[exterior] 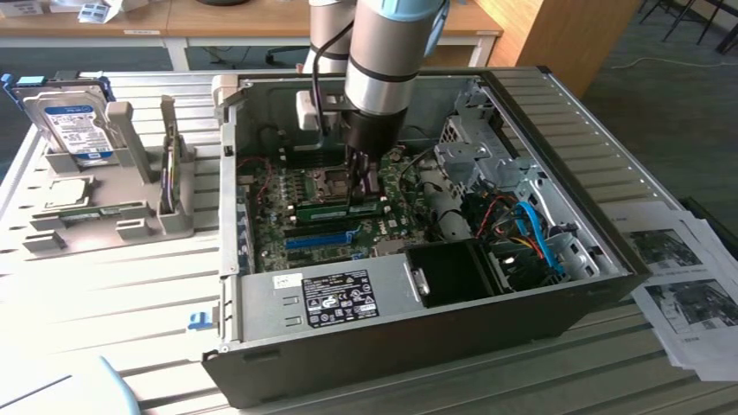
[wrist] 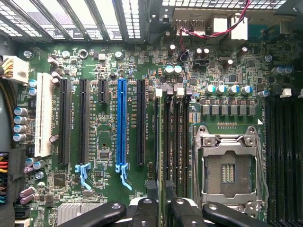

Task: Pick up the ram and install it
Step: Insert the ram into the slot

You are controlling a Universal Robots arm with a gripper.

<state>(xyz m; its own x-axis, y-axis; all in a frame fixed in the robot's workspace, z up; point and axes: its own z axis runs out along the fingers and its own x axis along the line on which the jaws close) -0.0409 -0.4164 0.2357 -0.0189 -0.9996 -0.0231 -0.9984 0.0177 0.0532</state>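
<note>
The pincer [wrist: 163,207] is clenched on the ram [wrist: 161,142], holding it edge-on over the black memory slots [wrist: 179,142] beside the CPU socket [wrist: 228,165], mid-motherboard. Light and stiff but fragile, I judge: best gripped along its upper edge, clear of chips and contacts.

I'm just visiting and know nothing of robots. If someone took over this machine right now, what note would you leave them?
Hand: shut on the ram, low inside the open computer case.
Ram: held edge-on over the black memory slots beside the processor socket.
Done: pickup and carry.
Left: seating; whether it is pressed home cannot be told.
</note>
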